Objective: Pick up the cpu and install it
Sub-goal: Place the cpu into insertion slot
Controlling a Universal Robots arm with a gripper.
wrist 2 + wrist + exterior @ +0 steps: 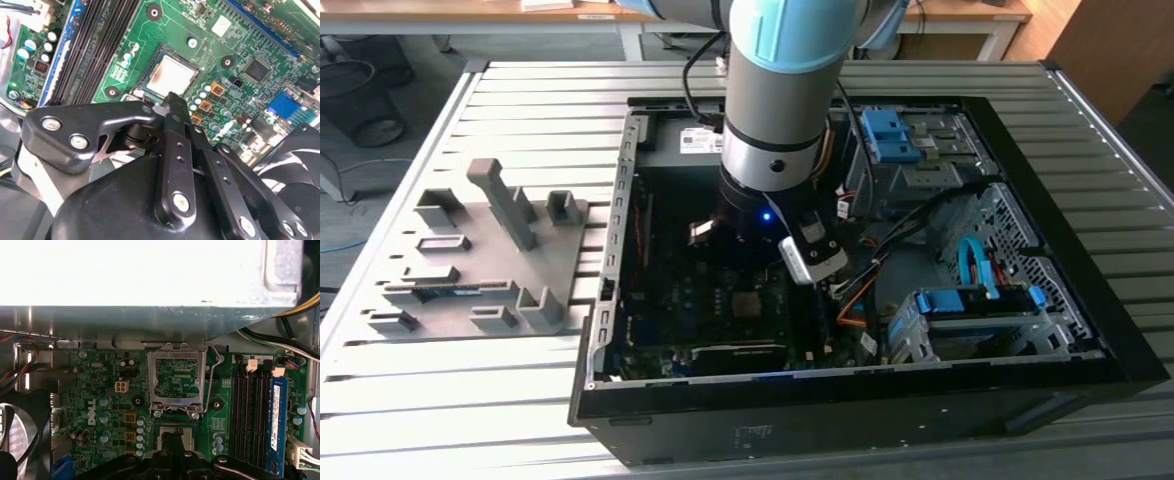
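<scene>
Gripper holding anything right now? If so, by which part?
Cannot tell. The gripper sits right at the edge of the cpu, which lies flat in the socket; any contact between them is hidden.

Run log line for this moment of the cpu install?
step: cpu install | cpu: lying in socket | load plate: raised open | gripper: at cpu edge

— What carries everything?
— A grey slatted metal tabletop [520, 90].
— And behind it?
— Light wooden desks [480, 14] on white legs. A brown wooden cabinet [1107, 45] stands at the exterior view's right.
— The floor?
— Blue-grey floor [354, 215] at the exterior view's left, with a dark round thing [354, 80] standing on it.
</scene>
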